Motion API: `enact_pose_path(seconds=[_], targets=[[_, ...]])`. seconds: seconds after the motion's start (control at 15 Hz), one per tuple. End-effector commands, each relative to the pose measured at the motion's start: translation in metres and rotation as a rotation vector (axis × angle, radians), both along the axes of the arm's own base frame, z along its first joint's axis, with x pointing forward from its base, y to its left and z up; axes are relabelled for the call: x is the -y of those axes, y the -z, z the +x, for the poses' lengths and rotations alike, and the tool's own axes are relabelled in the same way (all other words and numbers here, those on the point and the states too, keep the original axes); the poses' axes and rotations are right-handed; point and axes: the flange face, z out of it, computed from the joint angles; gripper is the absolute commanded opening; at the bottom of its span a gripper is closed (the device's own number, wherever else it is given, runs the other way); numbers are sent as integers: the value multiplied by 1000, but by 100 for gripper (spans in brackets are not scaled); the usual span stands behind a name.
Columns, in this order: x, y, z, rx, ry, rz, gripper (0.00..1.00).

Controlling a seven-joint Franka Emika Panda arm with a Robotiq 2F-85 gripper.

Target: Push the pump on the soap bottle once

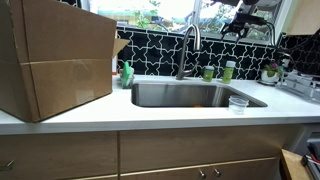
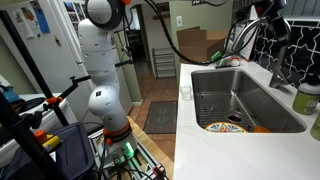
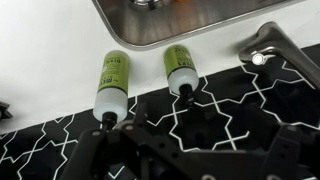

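Wrist view, looking straight down: two green bottles stand on the white counter (image 3: 50, 50) between the sink (image 3: 210, 28) rim and the black tiled wall (image 3: 230, 110). One bottle (image 3: 180, 70) is nearer the faucet (image 3: 265, 52), and the other bottle (image 3: 112, 85) is just beside it, not touching. Their tops point up at the camera. I cannot tell which one carries the pump. The jaws show as dark links along the lower edge, spread wide with nothing between them, above the tiles behind the bottles.

In an exterior view, the arm (image 1: 245, 18) hangs high by the window, well above the two bottles (image 1: 208, 72) (image 1: 228, 70), with free air beneath it. One big box (image 1: 55, 55) fills the counter end far from them, and one clear cup (image 1: 237, 103) sits at the sink's front corner. A potted plant (image 1: 270, 72) stands near the bottles, on the side away from the faucet.

In an exterior view, the arm's white base (image 2: 100, 60) rises beside the counter end and reaches over the sink (image 2: 250, 95). One plate (image 2: 225, 126) lies in the basin. Two bottles show at the frame edge.
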Motion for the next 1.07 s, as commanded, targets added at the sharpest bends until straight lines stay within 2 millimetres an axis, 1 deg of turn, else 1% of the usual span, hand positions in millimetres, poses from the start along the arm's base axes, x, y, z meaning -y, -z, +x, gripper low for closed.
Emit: enact_pose_path(seconds=[0.0, 0.27, 0.33, 0.4, 0.47, 0.67, 0.8, 0.93, 1.0], targets=[[6, 2, 4, -3, 5, 0, 100], [8, -2, 8, -4, 7, 1, 100], [19, 17, 16, -55, 38, 64, 100], [28, 30, 20, -76, 91, 97, 100], [35, 43, 26, -80, 97, 148, 100], [54, 72, 44, -38, 234, 248, 100], [63, 85, 55, 12, 270, 310, 100], [75, 88, 64, 33, 228, 287, 100], [78, 85, 66, 40, 215, 272, 100]])
